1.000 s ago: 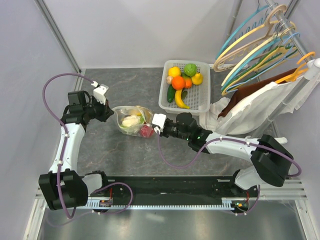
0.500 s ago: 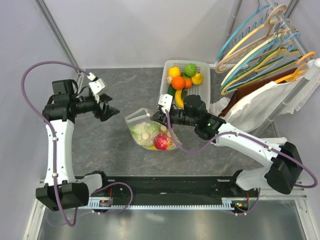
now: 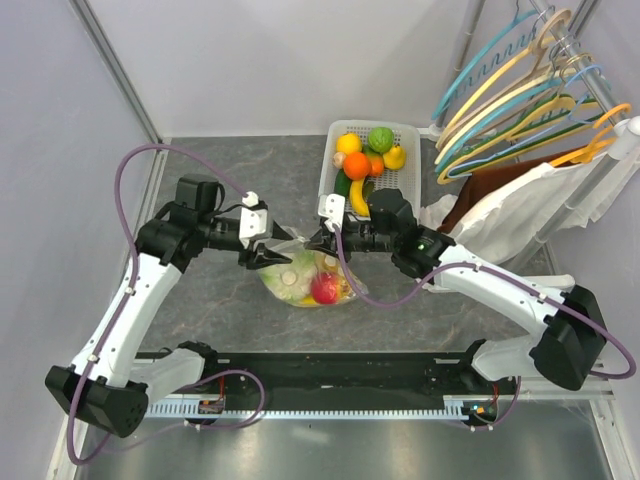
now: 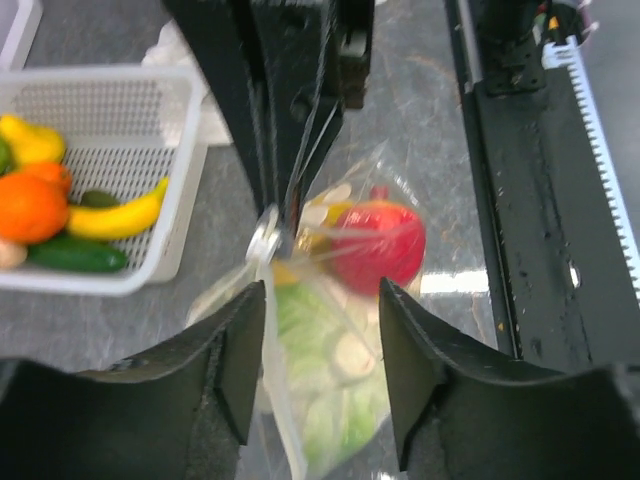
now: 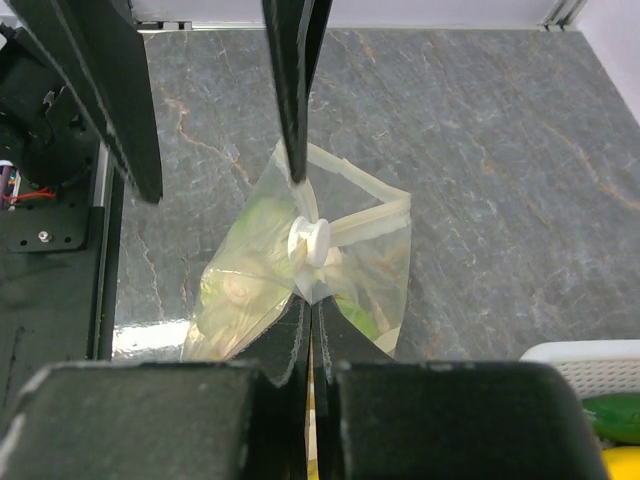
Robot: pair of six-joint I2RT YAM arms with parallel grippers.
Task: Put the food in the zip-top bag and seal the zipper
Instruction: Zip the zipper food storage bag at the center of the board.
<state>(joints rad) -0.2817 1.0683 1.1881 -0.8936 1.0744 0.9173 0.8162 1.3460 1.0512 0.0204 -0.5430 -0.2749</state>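
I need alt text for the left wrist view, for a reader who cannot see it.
The open left gripper straddles the edge of the zip-top bag, which holds red and green food. The right gripper pinches that edge; a white basket stands at left.

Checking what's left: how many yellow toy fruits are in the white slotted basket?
3: a round yellow fruit back-left, another on the right, a yellow banana in front. More may be hidden.

**Where my three eyes sit**

One camera hangs above and behind my bases, looking down over the whole table (image 3: 280,170). My wrist cameras face each other, close on the bag (image 3: 300,278), which all three share. The left one also catches the basket (image 4: 110,130).
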